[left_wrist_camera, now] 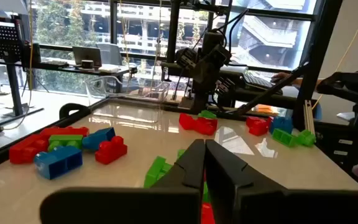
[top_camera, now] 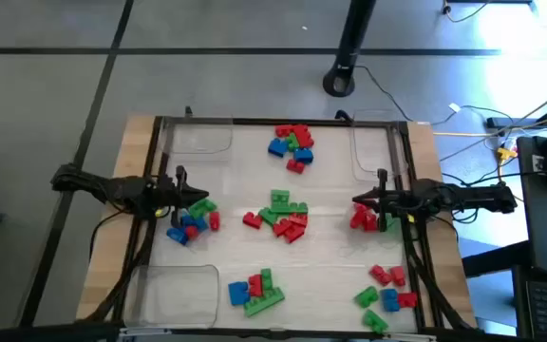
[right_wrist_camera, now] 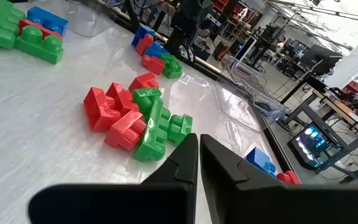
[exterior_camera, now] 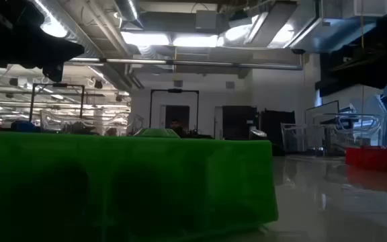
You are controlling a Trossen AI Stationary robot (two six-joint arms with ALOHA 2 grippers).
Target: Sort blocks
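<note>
The blocks are small red, green and blue studded bricks lying in several heaps on the white table. One heap is in the middle (top_camera: 281, 214), one at the far side (top_camera: 292, 144) and one near the front edge (top_camera: 256, 290). My left gripper (top_camera: 186, 195) is shut at the table's left, above a mixed heap (top_camera: 193, 220). My right gripper (top_camera: 357, 201) is shut at the right, beside a few red blocks (top_camera: 364, 220). Each points level toward the middle heap (right_wrist_camera: 135, 118). In the wrist views their tips (left_wrist_camera: 204, 155) (right_wrist_camera: 199, 146) hold nothing.
Clear plastic trays lie at the far left (top_camera: 198, 138), far right (top_camera: 378, 147) and near left (top_camera: 174, 290) corners. Another heap of blocks (top_camera: 386, 293) sits at the near right. A dark metal frame (top_camera: 283, 122) runs round the table. One green block (exterior_camera: 126, 181) fills the low view.
</note>
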